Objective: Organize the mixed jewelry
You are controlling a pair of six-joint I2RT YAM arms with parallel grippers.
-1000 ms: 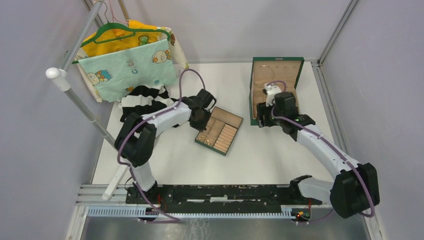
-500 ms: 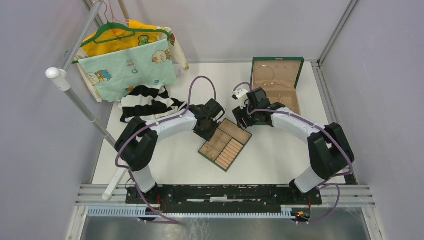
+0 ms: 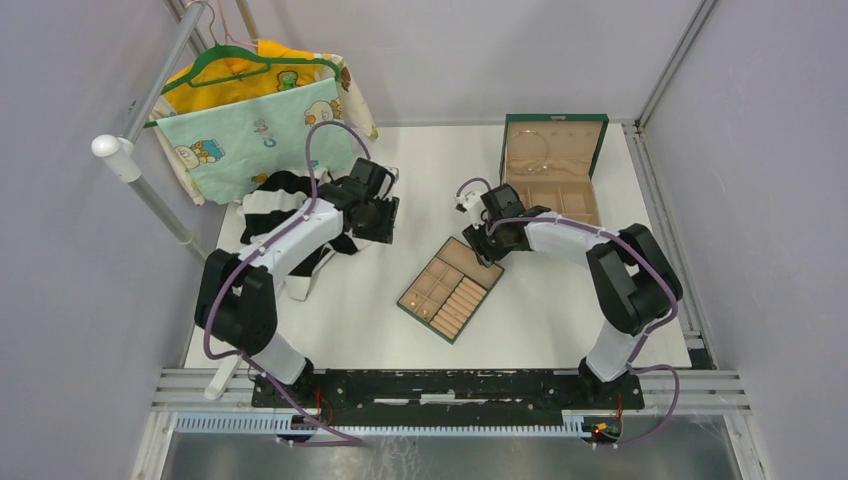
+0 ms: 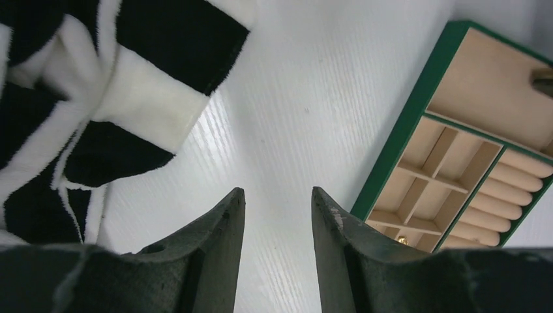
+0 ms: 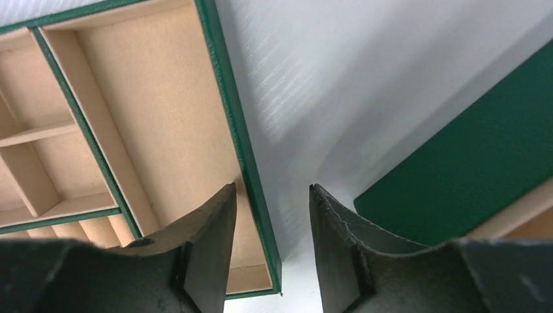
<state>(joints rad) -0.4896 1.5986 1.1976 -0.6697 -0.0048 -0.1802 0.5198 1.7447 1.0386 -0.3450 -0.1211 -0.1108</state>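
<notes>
Hangs the left claw (image 4: 277,195) over bare table (image 4: 293,98), jaws parted midway and empty, just right of a striped cloth (image 4: 98,98). Shows tiny gold pieces (image 4: 402,240) in two small cells of the tray (image 4: 385,160). Sets the right claw (image 5: 270,190) above the tray's far rim, jaws likewise parted, gripping nothing. Farther right, shows a thin hoop (image 3: 531,150) in the open green box (image 3: 504,170).
</notes>
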